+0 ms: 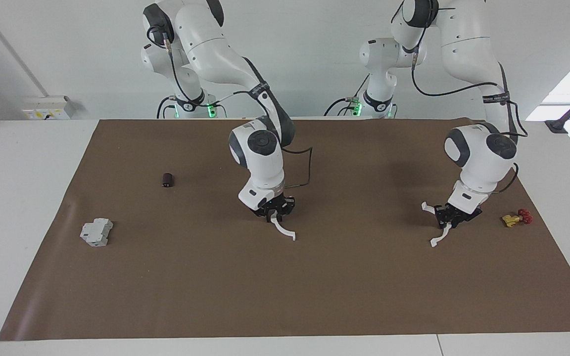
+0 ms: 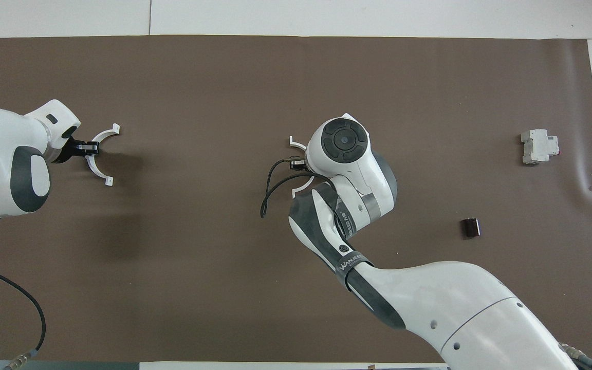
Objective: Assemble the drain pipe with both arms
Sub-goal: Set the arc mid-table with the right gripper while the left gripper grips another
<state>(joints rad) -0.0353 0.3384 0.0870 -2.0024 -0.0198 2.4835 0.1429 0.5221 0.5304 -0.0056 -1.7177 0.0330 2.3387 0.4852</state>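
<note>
Clock here is laid on the brown table mat (image 1: 314,287), with 12 pointing straight away from the robots.

Closest to the robots is a small dark brown cylinder (image 1: 167,180) out around 4 o'clock, not in play. Next, near the mat's centre, the right gripper (image 1: 275,213) is letting go of 1 thin white plastic half-ring with little end tabs (image 1: 284,230). Its lower tab is touching the mat or very near it; I can't tell which. Over at 9 o'clock the left gripper (image 1: 451,218) is still closing on the other white half-ring (image 2: 98,154), at mid-arc with the open side facing 3 o'clock. A small yellow-and-red valve (image 1: 514,218) sits just beside that gripper, at its 9 o'clock. A grey boxy plastic block (image 1: 96,232) is out at 2 o'clock.

So neither half of the drain pipe is in hand right now, and they're well apart. My take on the next bit:

- Grip and lift both clear of the mat first.
- Turn the 2 open sides toward each other.
- Bring them together slowly, tabs lined up.

Thin plastic like that probably flexes or twists in the grip if it's pushed off-axis.
</note>
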